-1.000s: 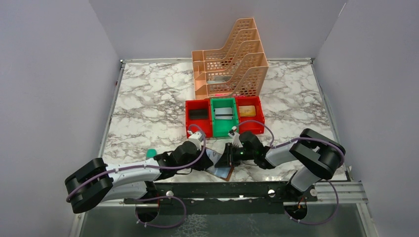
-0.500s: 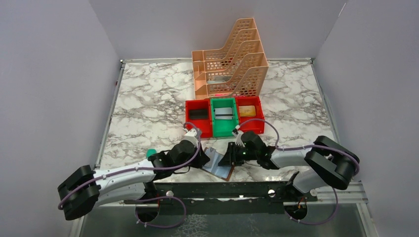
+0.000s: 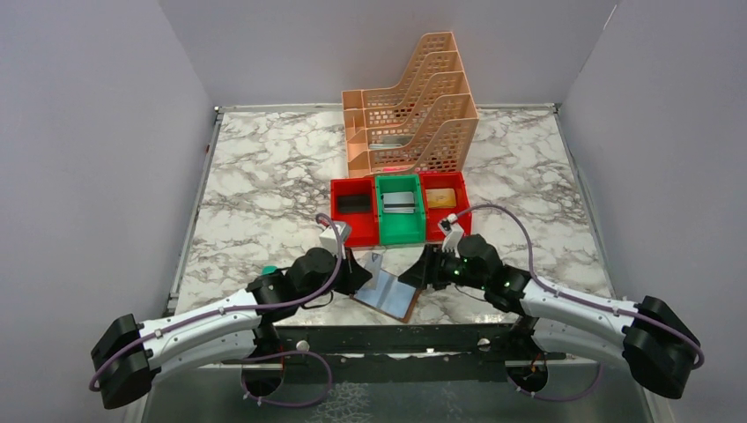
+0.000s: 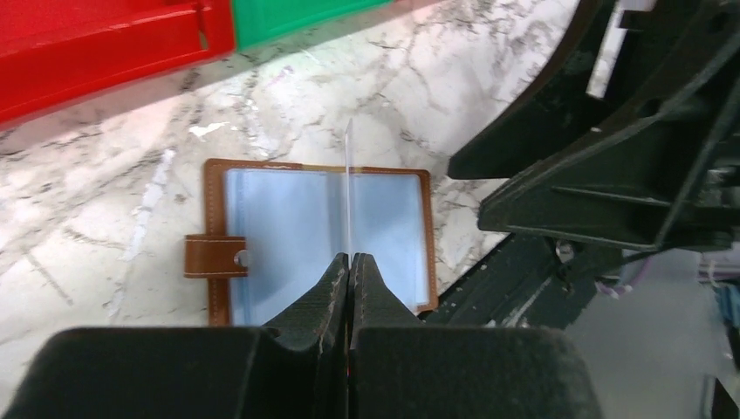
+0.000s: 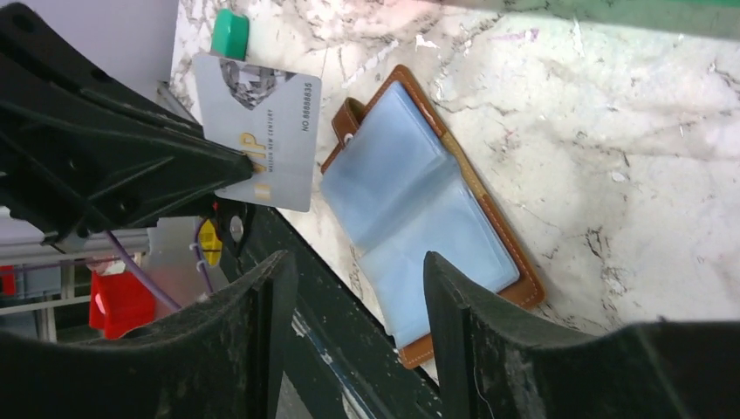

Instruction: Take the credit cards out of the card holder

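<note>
Currently the left gripper [image 4: 350, 262] pinches one credit card [image 5: 262, 131] by its edge, lifted clear of the open card holder [image 5: 419, 236], near its tab side. The right gripper [image 5: 358, 271] stands spread and empty beside the card holder. Caution: the narrow pinch may let the credit card pivot and fall onto the card holder.

The silvery credit card [image 5: 262, 122] reads "NO.88888835" along one edge, beside partly hidden gold letters "IP".
</note>
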Motion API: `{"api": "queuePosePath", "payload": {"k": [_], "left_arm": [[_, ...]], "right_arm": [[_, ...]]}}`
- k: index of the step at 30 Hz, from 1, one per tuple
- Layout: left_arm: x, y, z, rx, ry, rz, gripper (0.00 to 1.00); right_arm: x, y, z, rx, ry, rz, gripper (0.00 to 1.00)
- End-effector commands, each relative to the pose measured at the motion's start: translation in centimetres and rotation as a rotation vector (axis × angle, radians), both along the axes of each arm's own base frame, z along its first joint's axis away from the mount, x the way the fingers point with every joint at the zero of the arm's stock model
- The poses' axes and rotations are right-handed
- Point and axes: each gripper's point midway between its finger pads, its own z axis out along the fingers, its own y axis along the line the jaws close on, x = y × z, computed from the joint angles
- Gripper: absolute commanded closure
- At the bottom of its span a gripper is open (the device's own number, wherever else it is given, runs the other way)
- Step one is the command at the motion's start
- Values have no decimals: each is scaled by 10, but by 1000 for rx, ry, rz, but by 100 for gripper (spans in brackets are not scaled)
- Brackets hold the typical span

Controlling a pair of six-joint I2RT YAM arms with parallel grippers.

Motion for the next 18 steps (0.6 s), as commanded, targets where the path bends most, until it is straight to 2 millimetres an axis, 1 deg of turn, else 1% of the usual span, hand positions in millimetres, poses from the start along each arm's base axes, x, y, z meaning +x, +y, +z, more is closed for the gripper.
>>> {"api": "queuePosePath", "payload": {"k": [1,2,3,5,6,8,10,12,14,18], "left_arm": [[-11,-26,22,-150,5,-115,100],[-11,-29,23,-164,21,-128,100],[-12,-31,24,-177,32,-146,100],[-14,-34,26,-208,43,-171,100],[-15,-36,30,-244,42,-188,100],[-18,-38,36,-328,47,-217,100],[-17,-36,37,-378,69,-221,100],[-18,-35,37,-382,77,-237,100],[-23,-39,42,-404,75,-280,100],[-29,-46,51,-435,90,-332,100]], "right_arm": [[-10,-6,-6,78,11,-22,38],[-10,-9,-9,90,14,-43,38],[-8,-12,-12,104,10,-65,36],[-13,-13,-11,189,-41,-51,29],[-16,-15,-9,236,-52,-54,28],[-18,-17,-2,302,-68,-63,27],[-18,-17,5,318,-91,-57,27],[-19,-12,17,322,-136,-18,27],[-20,-8,26,329,-166,17,29],[-20,-5,40,410,-170,10,30]]}}
